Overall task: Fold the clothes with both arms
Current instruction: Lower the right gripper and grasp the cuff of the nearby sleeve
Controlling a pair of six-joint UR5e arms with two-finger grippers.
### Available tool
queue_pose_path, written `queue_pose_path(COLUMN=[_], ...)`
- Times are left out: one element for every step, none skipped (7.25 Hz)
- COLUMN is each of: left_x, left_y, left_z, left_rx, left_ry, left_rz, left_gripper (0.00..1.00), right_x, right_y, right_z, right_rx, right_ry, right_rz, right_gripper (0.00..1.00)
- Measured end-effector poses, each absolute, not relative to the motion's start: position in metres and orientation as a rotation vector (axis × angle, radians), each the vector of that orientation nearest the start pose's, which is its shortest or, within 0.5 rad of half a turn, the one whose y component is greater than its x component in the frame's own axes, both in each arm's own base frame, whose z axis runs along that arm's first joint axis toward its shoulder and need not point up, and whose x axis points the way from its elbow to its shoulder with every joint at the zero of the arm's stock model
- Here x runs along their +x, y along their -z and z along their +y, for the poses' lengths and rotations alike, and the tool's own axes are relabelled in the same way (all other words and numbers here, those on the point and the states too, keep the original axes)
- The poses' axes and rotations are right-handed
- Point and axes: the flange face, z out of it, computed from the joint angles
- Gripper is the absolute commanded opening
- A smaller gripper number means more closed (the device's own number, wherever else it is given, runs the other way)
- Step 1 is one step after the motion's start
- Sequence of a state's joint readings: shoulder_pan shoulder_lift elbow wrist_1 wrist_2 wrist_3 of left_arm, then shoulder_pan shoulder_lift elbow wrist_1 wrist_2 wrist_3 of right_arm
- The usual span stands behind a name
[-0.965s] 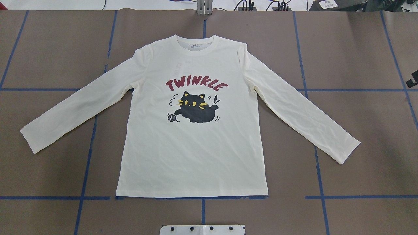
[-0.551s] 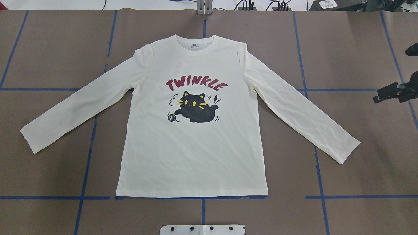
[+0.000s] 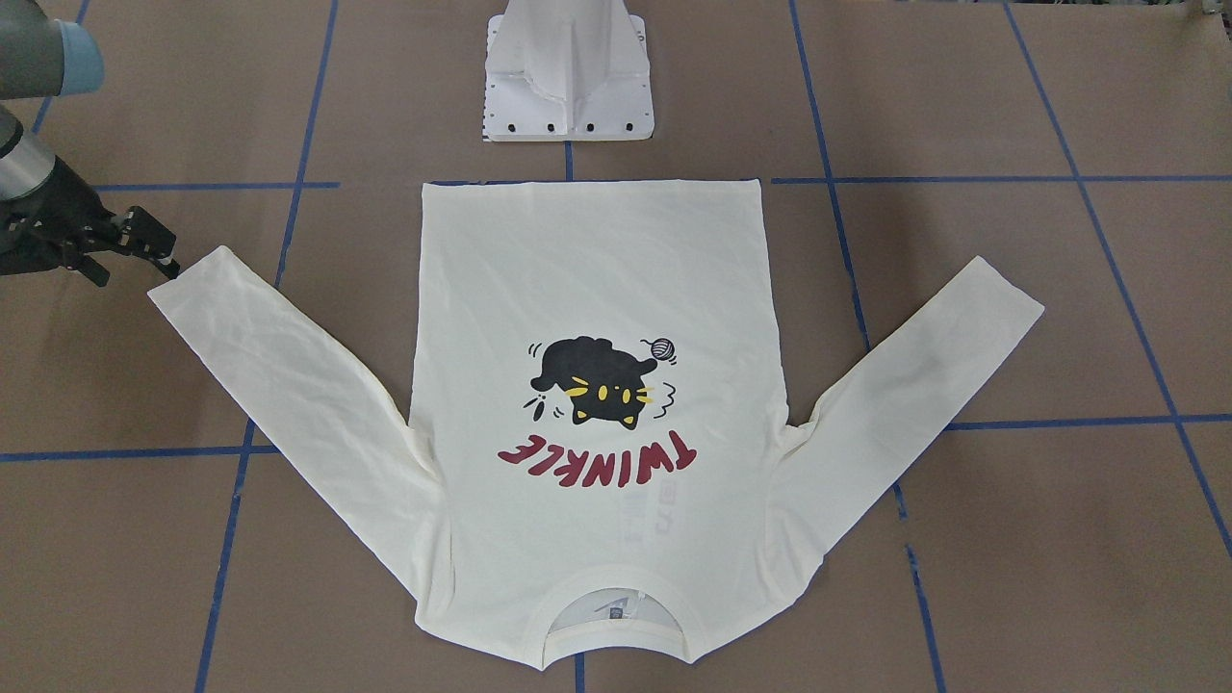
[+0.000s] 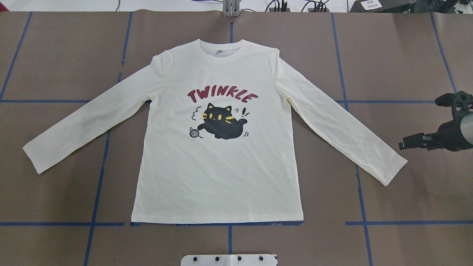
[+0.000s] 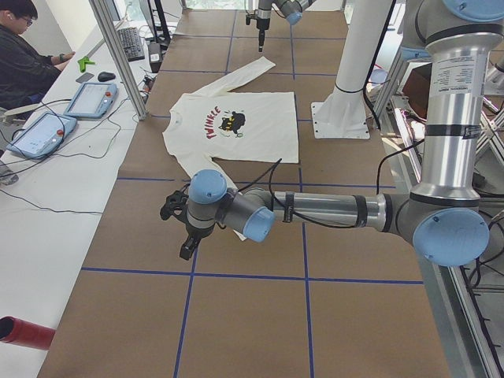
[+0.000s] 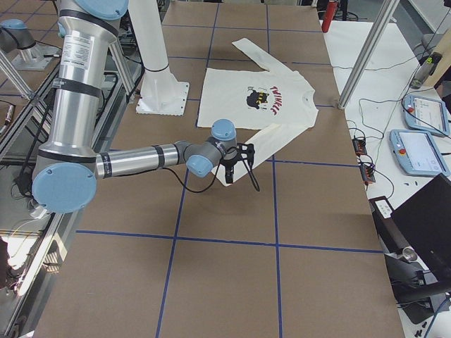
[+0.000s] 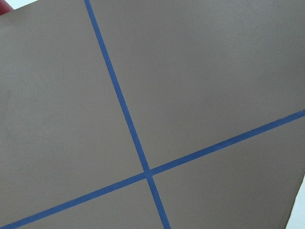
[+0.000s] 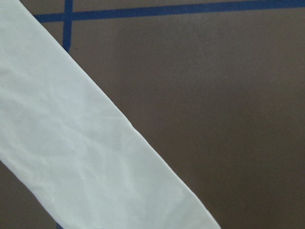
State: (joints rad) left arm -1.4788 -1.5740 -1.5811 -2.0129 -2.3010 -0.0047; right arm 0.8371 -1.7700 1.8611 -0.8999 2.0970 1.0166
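One cream long-sleeved T-shirt [image 4: 218,177] lies flat in the middle of the brown bench [image 4: 55,55], print side up, showing a black cat, a yarn ball and the red word "TWINKLE". Its hem lies toward the white pedestal base [image 3: 568,87], along a line of blue tape [image 4: 406,222], and its collar points away from the robot. Both sleeves are spread out to the sides and slant back toward the robot's edge of the bench.

The right gripper [image 4: 410,142] is on the robot's right, near the cuff of the sleeve on that side. In the overhead view it is apart from the cloth, with a strip of bare bench between them. Its fingers point in toward the shirt and are spread open. The right wrist camera looks down on that sleeve, which runs slantwise across the brown surface.

The left gripper [image 5: 187,240] shows only in the side view from the robot's left. It hangs well above the bench by the end of the other sleeve, whose cuff is partly hidden behind the forearm. The state of its fingers cannot be told. The left wrist camera sees bare bench and two crossing tape lines.

A person [image 5: 24,55] sits at a white side table beside two handheld consoles [image 5: 90,98].
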Motion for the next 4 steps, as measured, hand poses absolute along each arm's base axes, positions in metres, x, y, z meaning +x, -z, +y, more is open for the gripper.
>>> queue_pose_path(left_x=[-0.019, -0.019, -0.019, -0.018], left_y=[-0.603, -0.602, -0.601, -0.601], left_z=[-0.520, -0.520, -0.520, -0.519], left_rx=[0.404, 0.406, 0.406, 0.406], left_ry=[-0.250, -0.251, -0.252, -0.253], left_rz=[0.740, 0.742, 0.745, 0.750], left_gripper=[1.00, 1.00, 1.00, 1.00], right_x=[-0.246, -0.259, -0.271, -0.276], right_y=[-0.535, -0.535, -0.539, -0.542], right_z=[-0.375, -0.370, -0.365, -0.362], right_rx=[0.079, 0.075, 0.073, 0.066], right_ry=[-0.080, -0.079, -0.073, -0.069], right_rz=[-0.885, -0.871, -0.850, -0.832], right_gripper=[1.00, 1.00, 1.00, 1.00])
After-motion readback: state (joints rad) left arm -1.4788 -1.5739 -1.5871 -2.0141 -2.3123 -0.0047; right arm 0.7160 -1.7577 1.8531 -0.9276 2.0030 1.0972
